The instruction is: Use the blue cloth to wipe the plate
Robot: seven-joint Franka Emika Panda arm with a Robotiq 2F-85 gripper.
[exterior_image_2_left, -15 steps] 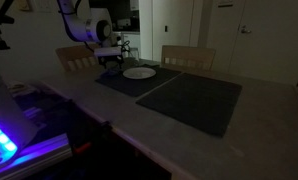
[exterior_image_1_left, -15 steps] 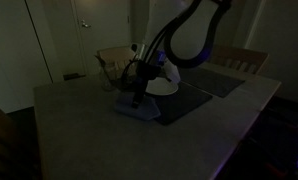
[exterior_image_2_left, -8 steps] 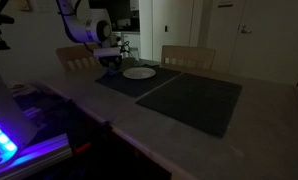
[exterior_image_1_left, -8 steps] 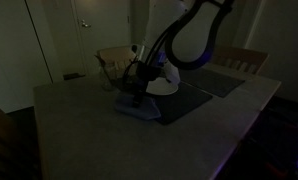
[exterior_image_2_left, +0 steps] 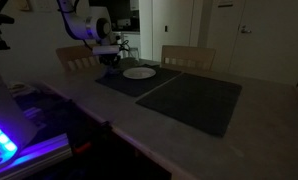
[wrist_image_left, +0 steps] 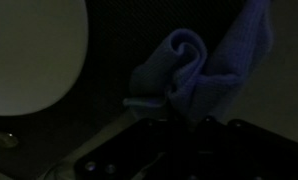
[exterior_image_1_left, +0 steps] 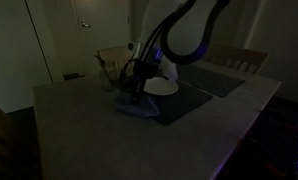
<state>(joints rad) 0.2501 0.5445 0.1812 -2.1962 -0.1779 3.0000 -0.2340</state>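
Note:
The scene is very dim. The white plate (exterior_image_1_left: 161, 88) (exterior_image_2_left: 139, 72) lies on a dark placemat (exterior_image_2_left: 129, 84) at the table's far end. In the wrist view the plate (wrist_image_left: 29, 50) fills the upper left. Beside it the blue cloth (wrist_image_left: 189, 70) is bunched up, with its folds drawn into my gripper (wrist_image_left: 179, 115), whose dark body covers the bottom of that view. In an exterior view the gripper (exterior_image_1_left: 137, 97) points down onto the cloth (exterior_image_1_left: 139, 109), just beside the plate. The jaws look shut on the cloth.
A second dark placemat (exterior_image_2_left: 189, 100) lies toward the near side of the grey table (exterior_image_1_left: 79, 130). Wooden chairs (exterior_image_2_left: 187, 56) (exterior_image_1_left: 239, 58) stand along the table's edge. A blue-lit device (exterior_image_2_left: 4, 140) glows beside the table.
The jaws have closed on the cloth, pulling it into a bunch. The arm has barely moved, and the plate has stayed put.

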